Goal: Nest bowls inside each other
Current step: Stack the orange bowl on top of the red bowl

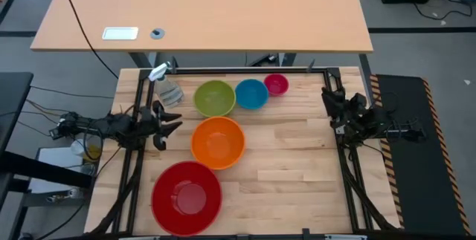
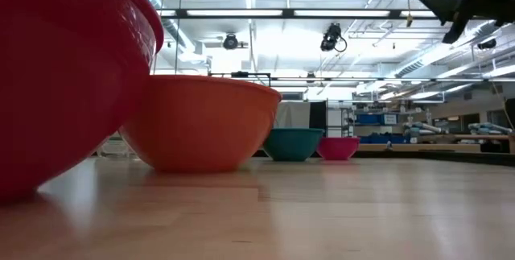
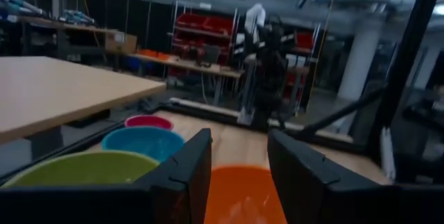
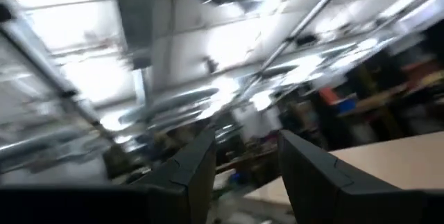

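Five bowls stand upright on their bases on the wooden table, none inside another: red [image 1: 186, 198] near the front left, orange [image 1: 218, 142] behind it, then lime green [image 1: 215, 97], blue [image 1: 251, 93] and pink [image 1: 276, 84] in a row along the far edge. My left gripper [image 1: 169, 126] hovers at the table's left edge, level, pointing at the orange bowl [image 3: 239, 193], with a narrow gap between its fingers and nothing in it. My right gripper [image 1: 328, 100] is at the right edge, tipped upward [image 4: 246, 154], its fingers also apart and holding nothing.
A clear spray bottle [image 1: 165, 84] lies at the far left corner beside the green bowl. Black frame rails [image 1: 245, 70] run along the table's far edge and sides. A tan desk [image 1: 208, 10] stands beyond. The front of the table's right half [image 1: 297, 166] is bare wood.
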Action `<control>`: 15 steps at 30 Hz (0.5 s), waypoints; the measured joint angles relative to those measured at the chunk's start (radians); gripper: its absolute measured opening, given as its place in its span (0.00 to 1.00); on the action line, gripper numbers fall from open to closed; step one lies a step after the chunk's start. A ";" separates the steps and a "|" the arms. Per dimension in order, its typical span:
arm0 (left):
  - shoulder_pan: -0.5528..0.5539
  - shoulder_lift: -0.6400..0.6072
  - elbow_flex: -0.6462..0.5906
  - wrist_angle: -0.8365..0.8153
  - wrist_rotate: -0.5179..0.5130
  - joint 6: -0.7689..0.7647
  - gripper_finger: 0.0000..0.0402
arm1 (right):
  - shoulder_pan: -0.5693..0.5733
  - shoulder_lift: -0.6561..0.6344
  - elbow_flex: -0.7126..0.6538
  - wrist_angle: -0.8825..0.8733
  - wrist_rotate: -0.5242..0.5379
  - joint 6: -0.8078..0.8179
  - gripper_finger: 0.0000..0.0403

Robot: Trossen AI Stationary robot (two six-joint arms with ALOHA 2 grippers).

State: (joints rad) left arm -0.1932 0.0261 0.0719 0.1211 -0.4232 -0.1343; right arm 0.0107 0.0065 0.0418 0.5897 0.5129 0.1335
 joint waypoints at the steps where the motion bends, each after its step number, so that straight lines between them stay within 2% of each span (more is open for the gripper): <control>1: 0.000 0.000 0.000 0.008 0.000 -0.021 0.36 | 0.000 0.000 0.000 0.011 0.046 0.002 0.41; 3: 0.000 0.000 0.000 0.029 0.000 -0.084 0.36 | -0.002 -0.001 0.001 0.004 0.087 0.063 0.41; 5: 0.000 0.000 0.000 0.051 0.022 -0.165 0.36 | -0.003 0.015 0.002 -0.026 0.043 0.078 0.41; 9: -0.002 0.028 0.008 0.136 0.231 -0.179 0.36 | -0.022 0.114 0.090 -0.138 -0.106 0.057 0.39; 12: 0.000 0.085 0.063 0.106 0.228 -0.199 0.36 | -0.039 0.245 0.189 -0.284 -0.146 0.080 0.38; 15: -0.001 0.166 0.162 -0.012 0.216 -0.194 0.36 | -0.050 0.404 0.292 -0.356 -0.217 0.107 0.37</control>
State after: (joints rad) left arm -0.1940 0.1926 0.2342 0.1091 -0.2070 -0.3286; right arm -0.0396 0.4102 0.3341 0.2337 0.2961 0.2402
